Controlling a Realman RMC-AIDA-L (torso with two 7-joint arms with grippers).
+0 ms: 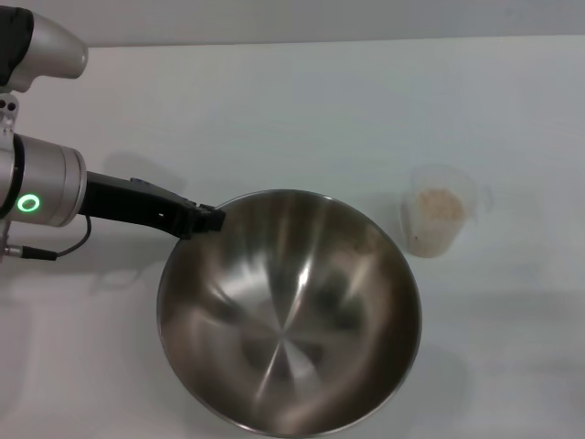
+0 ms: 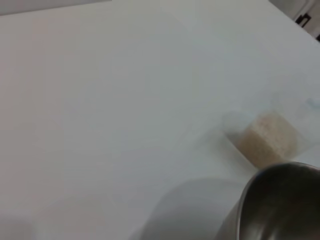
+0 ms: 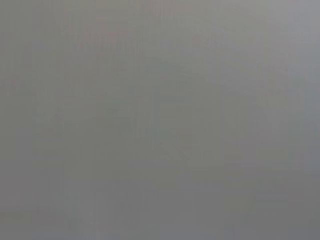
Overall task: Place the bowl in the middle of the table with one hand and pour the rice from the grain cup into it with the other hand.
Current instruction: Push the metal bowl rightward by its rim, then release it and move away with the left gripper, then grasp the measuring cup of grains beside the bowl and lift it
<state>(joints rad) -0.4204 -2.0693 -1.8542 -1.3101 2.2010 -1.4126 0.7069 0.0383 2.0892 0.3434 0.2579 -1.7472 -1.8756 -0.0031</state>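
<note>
The large steel bowl fills the lower middle of the head view, its shiny inside empty and its near edge cut off by the frame. My left gripper reaches in from the left and is shut on the bowl's upper left rim. The grain cup stands upright on the white table to the right of the bowl, apart from it, with rice inside. The left wrist view shows part of the bowl's rim and the cup with rice beyond it. My right gripper is out of view.
The table's far edge runs along the top of the head view. The right wrist view shows only a plain grey surface.
</note>
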